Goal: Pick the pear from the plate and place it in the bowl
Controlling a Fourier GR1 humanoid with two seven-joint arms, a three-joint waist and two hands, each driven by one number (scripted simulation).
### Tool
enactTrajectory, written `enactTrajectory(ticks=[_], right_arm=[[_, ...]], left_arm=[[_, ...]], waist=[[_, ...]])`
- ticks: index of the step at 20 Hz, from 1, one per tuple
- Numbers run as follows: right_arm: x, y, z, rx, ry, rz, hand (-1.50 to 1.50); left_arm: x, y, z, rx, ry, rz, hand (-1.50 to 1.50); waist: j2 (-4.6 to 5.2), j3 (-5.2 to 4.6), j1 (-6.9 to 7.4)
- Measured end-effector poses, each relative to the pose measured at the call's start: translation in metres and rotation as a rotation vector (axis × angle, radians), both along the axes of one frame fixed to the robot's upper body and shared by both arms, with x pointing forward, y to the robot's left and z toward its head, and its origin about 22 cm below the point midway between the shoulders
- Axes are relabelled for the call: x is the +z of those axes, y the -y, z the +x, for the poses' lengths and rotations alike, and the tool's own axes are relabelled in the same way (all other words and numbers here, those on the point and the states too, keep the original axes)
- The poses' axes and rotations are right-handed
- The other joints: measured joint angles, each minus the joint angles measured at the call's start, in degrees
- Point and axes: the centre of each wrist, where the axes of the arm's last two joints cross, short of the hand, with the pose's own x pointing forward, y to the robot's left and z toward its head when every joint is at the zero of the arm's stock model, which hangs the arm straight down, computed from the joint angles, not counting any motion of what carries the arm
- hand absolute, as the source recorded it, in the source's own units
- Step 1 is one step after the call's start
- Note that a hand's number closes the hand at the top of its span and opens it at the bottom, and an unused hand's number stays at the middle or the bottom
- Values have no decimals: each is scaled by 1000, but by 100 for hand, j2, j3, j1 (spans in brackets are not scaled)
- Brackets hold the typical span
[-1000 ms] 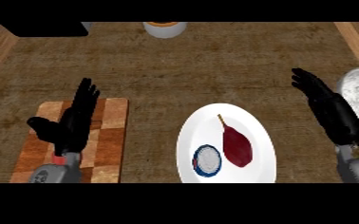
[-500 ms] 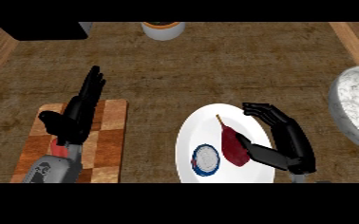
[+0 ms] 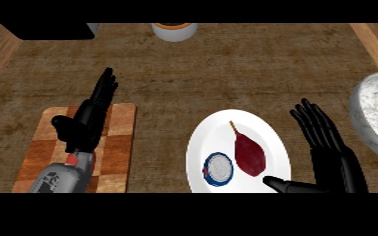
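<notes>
Drawing back from the pear [image 3: 250, 155], not yet grasped.
My right hand [image 3: 328, 152] is spread wide right of the plate [image 3: 221, 130]; next, close round it.

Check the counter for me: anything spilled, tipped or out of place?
Nothing stands out. The pear lies on the white plate beside a small blue-rimmed disc; the right hand is open beside the plate, and the left hand rests over the chopping board.

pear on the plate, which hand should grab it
Right. The right hand hangs open beside the pear, its thumb over the white plate. The left hand sits over the chequered board.
</notes>
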Motion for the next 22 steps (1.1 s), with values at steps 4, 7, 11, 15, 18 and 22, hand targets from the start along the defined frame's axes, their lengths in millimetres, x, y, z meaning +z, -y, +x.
enactTrajectory(ticks=[4, 7, 11, 15, 18, 22], right_arm=[[36, 26, 3, -25, -62, -101, -150], [54, 33, 11, 4, -123, -142, -150], [62, 36, 23, 69, -241, -201, -150], [64, 31, 33, 151, -348, -271, -150], [57, 31, 35, 200, -417, -312, -150], [45, 28, 41, 251, -475, -350, -150]], left_arm=[[-2, 2, -1, -8, -4, -5, 0], [3, 5, 1, -7, -4, -5, 0], [8, 6, 0, -14, -1, -4, 0], [8, 7, 0, -19, 2, 1, 0], [12, 8, -1, -23, 1, -6, 0], [10, 5, 5, -15, 2, -6, 0]], waist=[[6, -4, 18], [10, -4, 44], [15, -3, 76], [19, -3, 89], [17, -3, 82], [19, -1, 70]])
